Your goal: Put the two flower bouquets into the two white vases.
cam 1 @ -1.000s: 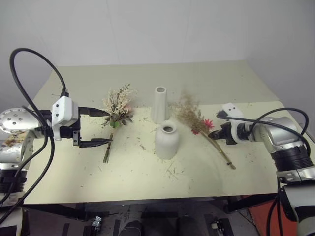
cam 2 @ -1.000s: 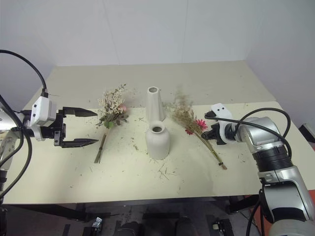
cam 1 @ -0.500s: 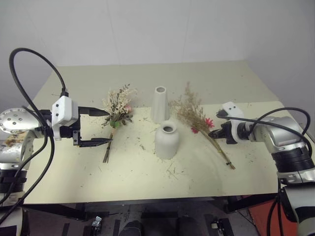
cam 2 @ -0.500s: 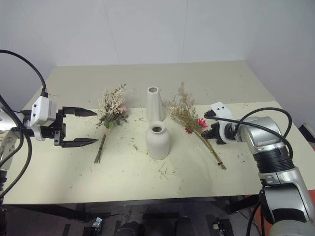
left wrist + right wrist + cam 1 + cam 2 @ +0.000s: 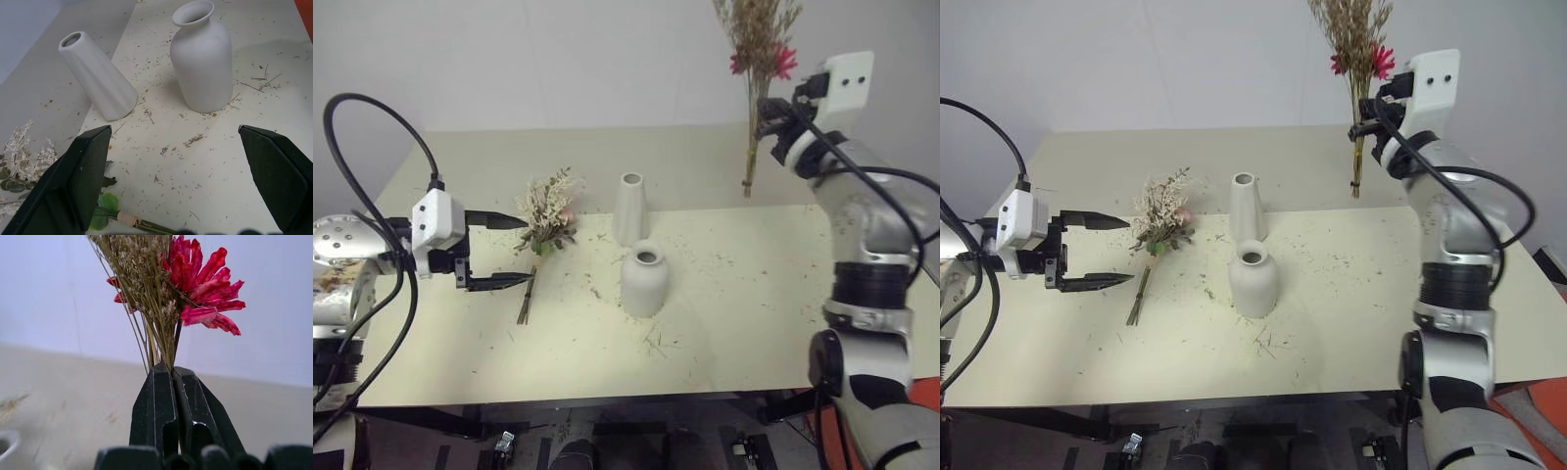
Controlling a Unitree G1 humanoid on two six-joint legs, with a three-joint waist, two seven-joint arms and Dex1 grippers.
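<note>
On the pale yellow-green table [image 5: 724, 323], dry flecks and bits of stem lie scattered, thickest around the middle where the two vases stand. The tall slim vase [image 5: 630, 208] stands upright toward the far side of the middle, and the squat rounded vase [image 5: 644, 279] stands just in front of it, nearer the front edge, the two close but apart. Toward the left edge the shorter bouquet of cream sprigs, pink roses and green leaves [image 5: 548, 217] lies flat on the surface, its stems [image 5: 526, 299] pointing toward the front edge. My left gripper [image 5: 517, 253] hovers beside those stems, fingers spread wide with nothing between them; my wrist camera looks between the two black fingers [image 5: 73, 186] across the littered surface at both vases. My right gripper [image 5: 1363, 116] is raised high above the far right part of the table, clamped tight on the tall tan dried-grass bouquet with the red-pink daisy [image 5: 1356, 44], which stands upright with its stems [image 5: 1356, 171] hanging below the fingers, clear of the surface. Behind the table a plain white wall [image 5: 558, 59] rises from its far edge, and another pale wall closes off the right side. Dark floor shows below the front edge.
</note>
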